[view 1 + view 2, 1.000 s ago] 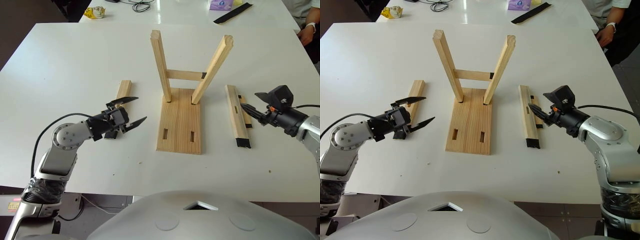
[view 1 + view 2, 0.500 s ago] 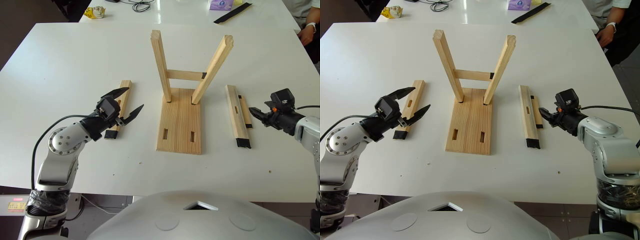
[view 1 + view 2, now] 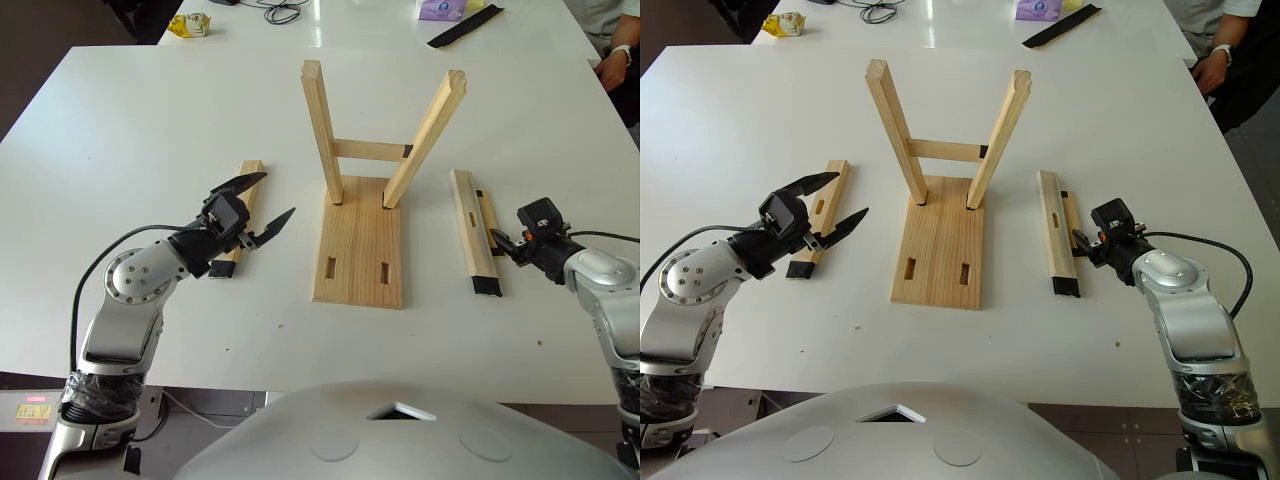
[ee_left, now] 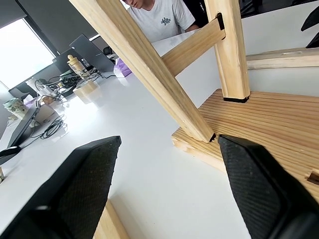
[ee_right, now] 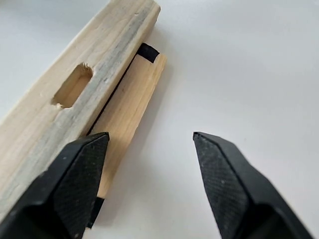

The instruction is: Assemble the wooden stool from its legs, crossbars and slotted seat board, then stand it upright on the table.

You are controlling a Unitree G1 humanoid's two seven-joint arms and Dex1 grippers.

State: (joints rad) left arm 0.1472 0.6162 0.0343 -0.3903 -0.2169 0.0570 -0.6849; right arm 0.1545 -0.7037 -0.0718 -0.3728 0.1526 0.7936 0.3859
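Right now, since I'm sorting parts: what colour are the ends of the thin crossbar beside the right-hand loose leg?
Black; crossbar shows best in right wrist view.

Bare pale-wood seat board (image 3: 357,250), matt textured black right tool pads (image 5: 79,174), smooth white table (image 3: 150,120).

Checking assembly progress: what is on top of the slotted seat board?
The left leg and right leg, joined by a crossbar, stand in the seat board's far slots; its two near slots are empty. The leg ends inside are hidden.
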